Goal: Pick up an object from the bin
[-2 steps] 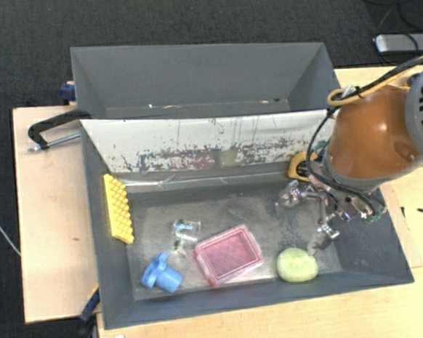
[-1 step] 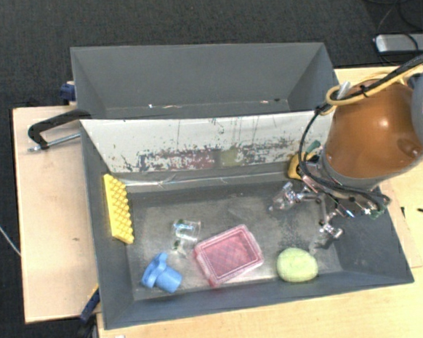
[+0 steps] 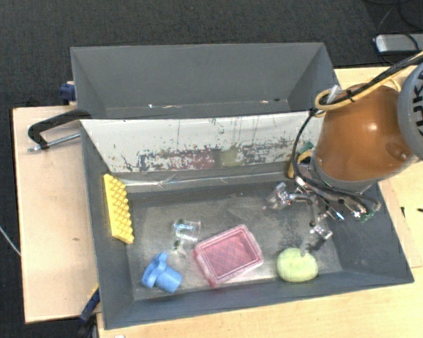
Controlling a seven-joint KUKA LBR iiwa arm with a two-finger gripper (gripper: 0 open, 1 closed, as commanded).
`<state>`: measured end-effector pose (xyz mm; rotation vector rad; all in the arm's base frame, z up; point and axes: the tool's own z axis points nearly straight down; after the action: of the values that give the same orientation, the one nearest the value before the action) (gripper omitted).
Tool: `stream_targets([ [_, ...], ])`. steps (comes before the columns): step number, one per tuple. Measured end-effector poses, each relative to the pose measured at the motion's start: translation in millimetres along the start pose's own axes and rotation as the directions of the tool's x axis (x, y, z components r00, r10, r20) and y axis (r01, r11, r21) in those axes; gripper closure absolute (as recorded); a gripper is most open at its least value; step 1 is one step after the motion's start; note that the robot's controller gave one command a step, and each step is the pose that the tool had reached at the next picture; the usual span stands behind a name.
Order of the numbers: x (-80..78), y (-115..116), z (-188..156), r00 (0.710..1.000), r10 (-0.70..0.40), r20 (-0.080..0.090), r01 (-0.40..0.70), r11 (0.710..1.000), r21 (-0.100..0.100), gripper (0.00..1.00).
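From above, the grey metal bin (image 3: 107,231) has smooth, sloping walls and a scuffed, dull floor. The arm comes in from the right under its glossy orange cover (image 3: 355,142), with cables looped over the top. The tool (image 3: 300,214) hangs over the right part of the floor, near the back wall. Its two thin metal fingers (image 3: 279,195) are spread, one towards the bin's middle and the other towards the front. Nothing is pinched between them, and only bare floor shows in the gap.

The thing nearest the tool is a yellow-green lump (image 3: 297,265), which lies at the front right of the floor, just beside the front finger's tip and a little left of it. I cannot tell whether the two touch. The lump is rounded and matt, soft-looking like foam or dough. It is slightly wider than it is deep, so its faint long axis runs left to right along the front wall, and it points nowhere clearly.

Left of it, apart from it, lies a pink rectangular tray (image 3: 229,255) with a pale, clear rim. Its long axis runs left to right, with the right end turned a little towards the back. A small clear plastic piece (image 3: 185,231) sits behind the tray's left corner. A blue plastic piece (image 3: 161,273) with rounded ends lies at the front left. A yellow block (image 3: 118,208) with a bumpy face leans on the left wall, its long axis running front to back.
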<state>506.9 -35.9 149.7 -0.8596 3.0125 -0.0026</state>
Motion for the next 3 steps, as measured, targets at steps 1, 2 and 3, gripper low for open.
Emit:
stream_targets([
  [1, -4.8, 6, 38, 1.000, -0.004, -0.009, 0.004, 1.000, -0.007, 0.00],
  [2, -27.3, 43, 20, 0.980, -0.198, -0.004, 0.198, 0.980, -0.003, 0.00],
  [3, -44.5, 77, 38, 0.956, -0.293, -0.003, 0.293, 0.956, -0.005, 0.00],
])
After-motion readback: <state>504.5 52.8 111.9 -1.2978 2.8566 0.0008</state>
